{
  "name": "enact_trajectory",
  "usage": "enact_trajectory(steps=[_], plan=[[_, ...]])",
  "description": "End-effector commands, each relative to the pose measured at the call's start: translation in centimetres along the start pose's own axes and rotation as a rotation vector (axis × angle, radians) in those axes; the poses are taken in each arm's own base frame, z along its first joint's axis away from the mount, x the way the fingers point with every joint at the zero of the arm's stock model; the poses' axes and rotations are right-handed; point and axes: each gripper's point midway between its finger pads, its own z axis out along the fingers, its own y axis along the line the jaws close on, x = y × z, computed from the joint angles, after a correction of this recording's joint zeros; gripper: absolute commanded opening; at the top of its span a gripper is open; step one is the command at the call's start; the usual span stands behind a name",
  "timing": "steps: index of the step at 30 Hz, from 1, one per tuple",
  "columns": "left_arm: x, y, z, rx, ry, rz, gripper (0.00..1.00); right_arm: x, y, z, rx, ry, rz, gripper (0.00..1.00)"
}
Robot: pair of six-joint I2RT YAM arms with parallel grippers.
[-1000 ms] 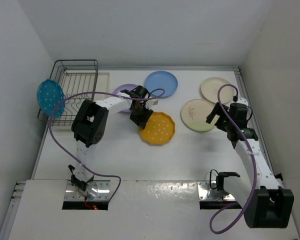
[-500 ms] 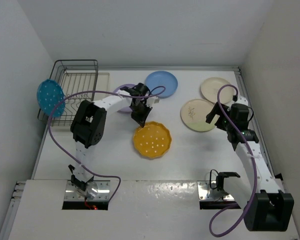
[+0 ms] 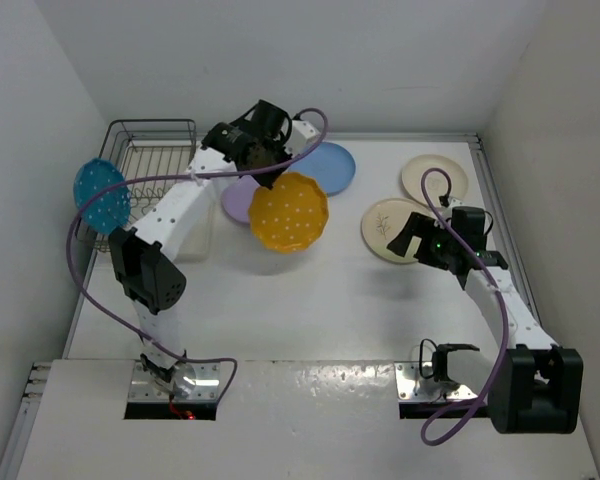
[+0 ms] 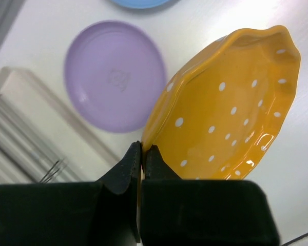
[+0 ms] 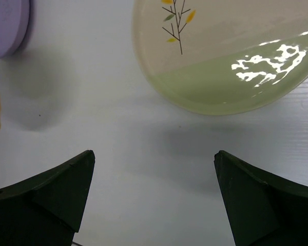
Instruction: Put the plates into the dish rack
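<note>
My left gripper (image 3: 263,166) is shut on the rim of the orange white-dotted scalloped plate (image 3: 288,212), which hangs tilted above the table. In the left wrist view the jaws (image 4: 142,151) pinch the orange plate's (image 4: 231,118) edge above the lilac plate (image 4: 115,82). The dark wire dish rack (image 3: 150,160) stands back left, with the teal dotted plate (image 3: 100,196) on edge at its left side. The blue plate (image 3: 332,166), a plain cream plate (image 3: 432,178) and the sprig plate (image 3: 390,232) lie flat. My right gripper (image 5: 154,159) is open and empty, just short of the sprig plate (image 5: 226,51).
A flat cream tray (image 4: 46,110) lies beside the rack, below my left wrist. The lilac plate (image 3: 236,202) is partly hidden by the orange one. White walls close in the table at the back and on both sides.
The left gripper shut on the orange plate's rim, then lifted it off the table and swung it back toward the rack. The right arm shifted slightly left toward the sprig plate, still open.
</note>
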Motion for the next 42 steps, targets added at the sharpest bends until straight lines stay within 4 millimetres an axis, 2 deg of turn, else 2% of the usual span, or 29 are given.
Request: enact_trajectory(steps=[1, 2, 4, 6, 8, 11, 12, 14, 15, 16, 18, 20, 21, 22, 25, 27, 31, 36, 38, 42], plan=[[-2.3, 7.3, -7.2, -0.267, -0.117, -0.066, 0.0, -0.5, 1.4, 0.0, -0.073, -0.016, 0.009, 1.0], [-2.0, 9.6, -8.0, -0.334, -0.121, -0.098, 0.0, -0.3, 1.4, 0.0, -0.074, -0.014, 0.01, 1.0], [-1.4, 13.5, -11.5, -0.506, -0.13, -0.152, 0.0, -0.2, 1.4, 0.0, -0.076, -0.011, 0.012, 1.0], [-0.1, 17.4, -14.4, -0.658, -0.123, -0.205, 0.0, 0.1, 1.4, -0.1, -0.077, -0.005, 0.011, 1.0], [1.8, 21.1, -18.6, -0.862, -0.097, -0.252, 0.0, 0.1, 1.3, -0.1, -0.075, -0.009, 0.014, 1.0], [4.6, 24.2, -23.6, -1.091, -0.036, -0.307, 0.0, 0.0, 1.6, -0.1, -0.084, -0.013, 0.015, 1.0], [4.6, 25.1, -25.1, -1.151, -0.051, -0.309, 0.0, 0.0, 1.6, -0.1, -0.084, -0.009, 0.017, 1.0], [6.8, 26.2, -26.6, -1.257, 0.011, -0.322, 0.0, -0.1, 1.7, 0.1, -0.087, -0.006, 0.016, 1.0], [6.7, 26.8, -28.6, -1.323, -0.029, -0.325, 0.0, -0.4, 1.9, 0.1, -0.09, -0.012, 0.015, 1.0], [8.0, 27.0, -27.8, -1.348, 0.025, -0.316, 0.0, -0.5, 2.0, 0.1, -0.093, -0.01, 0.013, 1.0], [8.8, 28.2, -28.7, -1.417, 0.018, -0.317, 0.0, -0.9, 2.3, 0.1, -0.098, -0.014, 0.006, 1.0], [10.3, 28.7, -27.8, -1.432, 0.054, -0.308, 0.0, -0.6, 2.3, 0.2, -0.093, 0.008, 0.01, 1.0], [10.7, 29.2, -28.0, -1.454, 0.052, -0.318, 0.0, -1.1, 2.6, 0.2, -0.099, -0.005, 0.005, 1.0], [11.3, 29.6, -27.3, -1.454, 0.082, -0.305, 0.0, -1.2, 2.6, 0.3, -0.098, -0.002, 0.003, 1.0], [12.6, 30.8, -28.1, -1.52, 0.102, -0.305, 0.0, -1.6, 2.8, 0.2, -0.094, -0.001, -0.005, 1.0], [13.7, 31.5, -27.2, -1.532, 0.151, -0.299, 0.0, -1.7, 3.0, 0.2, -0.094, -0.001, -0.009, 1.0], [14.3, 32.1, -26.8, -1.529, 0.144, -0.312, 0.0, -1.8, 2.7, 0.1, -0.078, -0.003, -0.012, 1.0], [16.3, 32.4, -24.9, -1.488, 0.178, -0.295, 0.0, -1.9, 2.7, -0.1, -0.068, -0.007, -0.018, 1.0], [17.8, 32.8, -24.3, -1.491, 0.202, -0.295, 0.0, -2.0, 2.7, -0.2, -0.07, -0.011, -0.023, 1.0], [19.2, 32.8, -23.6, -1.48, 0.206, -0.31, 0.0, -2.0, 2.7, -0.2, -0.067, -0.012, -0.023, 1.0]])
